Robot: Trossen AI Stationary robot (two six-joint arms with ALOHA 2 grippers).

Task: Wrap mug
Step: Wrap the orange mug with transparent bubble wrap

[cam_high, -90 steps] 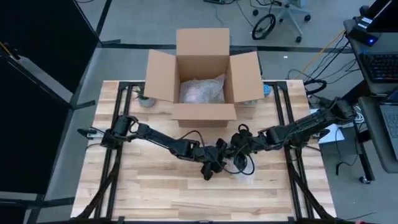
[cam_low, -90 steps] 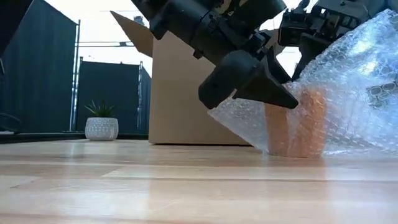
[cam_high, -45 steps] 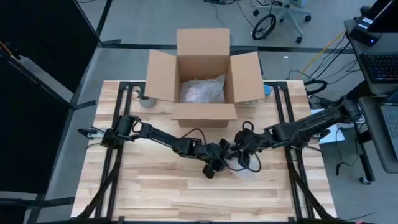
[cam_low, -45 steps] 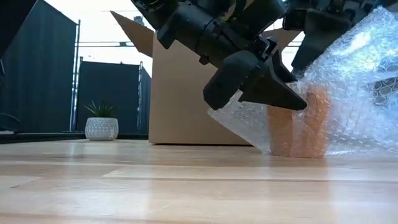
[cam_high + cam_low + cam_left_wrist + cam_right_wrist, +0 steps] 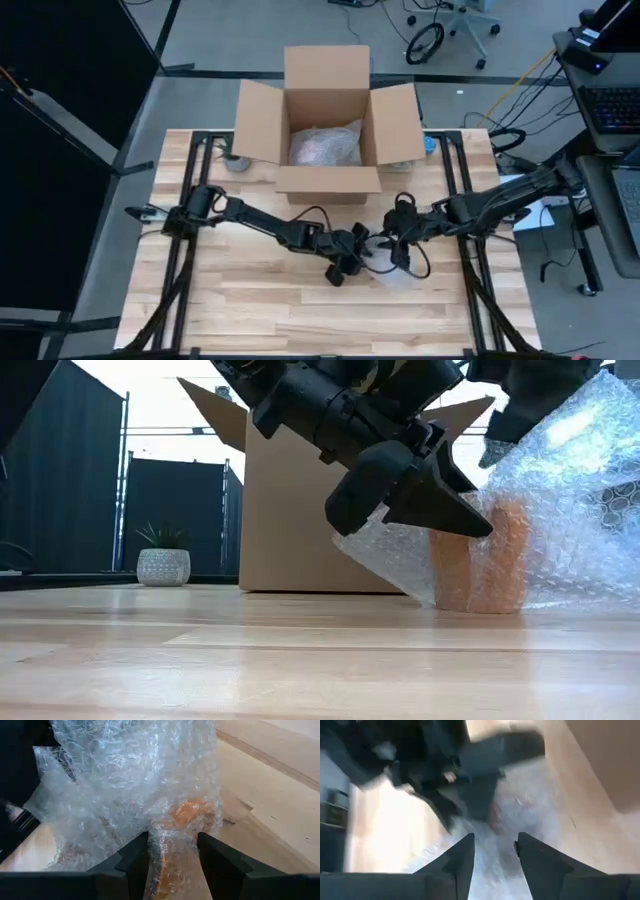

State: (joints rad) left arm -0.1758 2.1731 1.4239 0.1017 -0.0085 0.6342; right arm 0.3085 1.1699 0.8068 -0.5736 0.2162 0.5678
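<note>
So the orange mug (image 5: 480, 560) sits upright on the bench (image 5: 250, 300), roughly dead centre, half buried in a sheet of bubble wrap (image 5: 130, 795). The left claw (image 5: 172, 852) comes in from about 9 o'clock of the mug, fingers spread with the wrap and the mug showing right between the tips; from the left wrist view it looks like wrap bunched in the gap, not clamped tight. The right claw (image 5: 492, 852) hangs over the wrap from about 2 o'clock of the mug, fingers apart too, nothing held. In the low view the wrap drapes up toward it. The open cardboard box (image 5: 325, 120) sits at 12 o'clock of the mug, with a bubble-wrapped bundle (image 5: 325, 145) already inside.
</note>
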